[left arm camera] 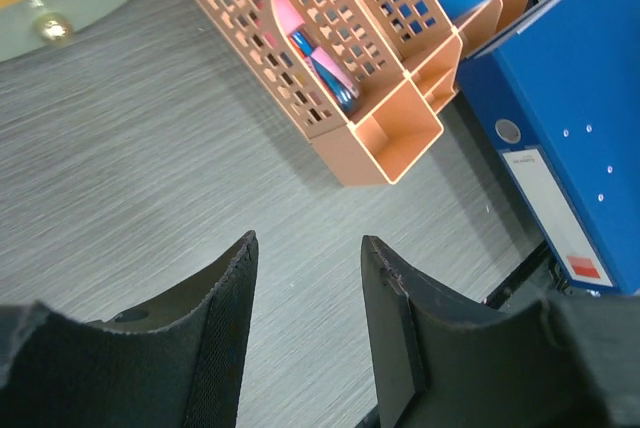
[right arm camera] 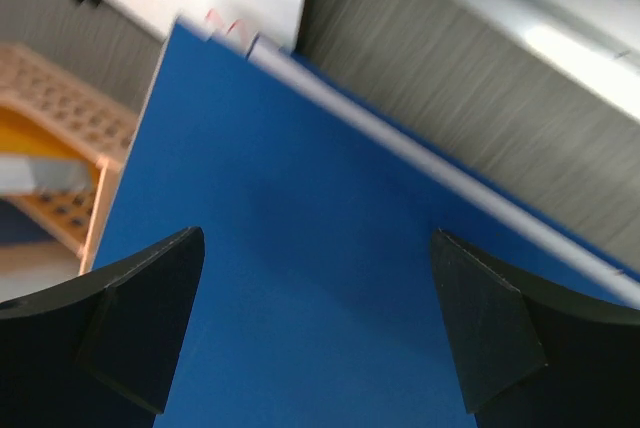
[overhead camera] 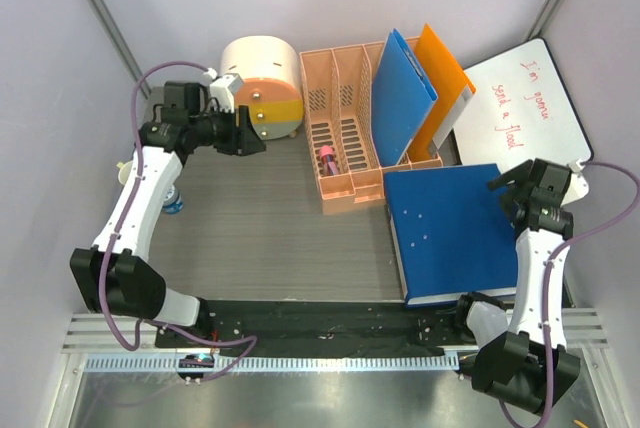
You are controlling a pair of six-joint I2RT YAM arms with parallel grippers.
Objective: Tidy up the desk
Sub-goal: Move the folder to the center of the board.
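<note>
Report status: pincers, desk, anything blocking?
Left pincer open, empty, over desk. Right pincer wide open above flat blue binder. Nothing blocking either.

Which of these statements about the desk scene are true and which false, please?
1. The blue binder lies flat on the desk. True.
2. The whiteboard carries blue writing. False: the writing is red.
3. The right gripper holds the binder. False: its jaws stand wide open above it.
4. A blue folder stands in the peach rack. True.
5. The left gripper grips a pen. False: its jaws are empty, over bare desk.
</note>
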